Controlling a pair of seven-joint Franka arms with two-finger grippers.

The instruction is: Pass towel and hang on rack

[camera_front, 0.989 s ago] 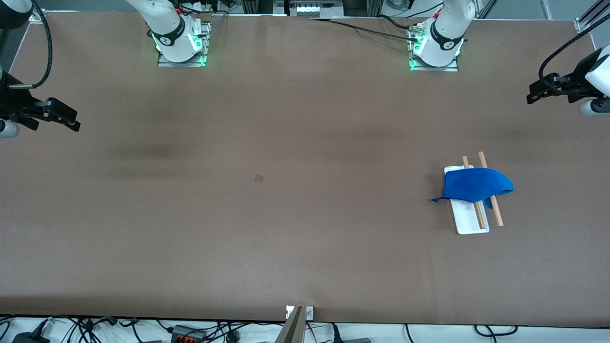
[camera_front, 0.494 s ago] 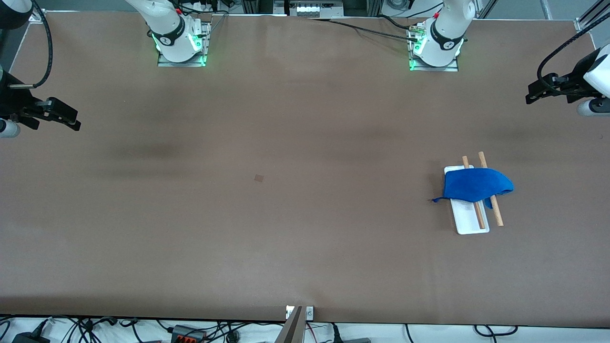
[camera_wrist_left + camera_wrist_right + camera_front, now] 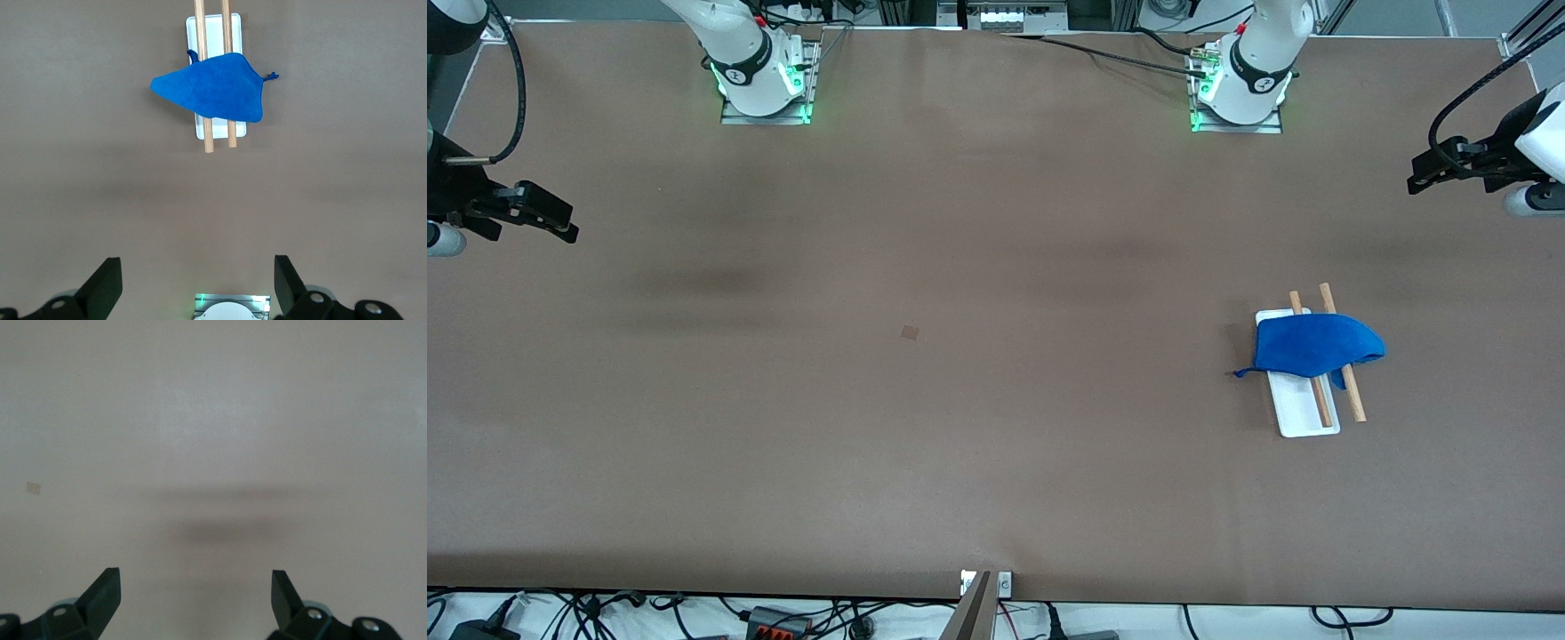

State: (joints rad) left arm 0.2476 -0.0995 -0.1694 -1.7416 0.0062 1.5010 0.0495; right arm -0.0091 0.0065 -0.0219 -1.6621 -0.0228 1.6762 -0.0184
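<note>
Blue towel (image 3: 1316,347) drapes across both wooden rods of the rack (image 3: 1307,418), which we see toward the left arm's end of the brown surface (image 3: 960,400). The left gripper (image 3: 1423,175) and right gripper (image 3: 560,224) wait wide open and empty over opposite edges, apparently raised.

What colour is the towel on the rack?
Bright blue. The towel shows best in the left wrist view, draped over the rack.
</note>
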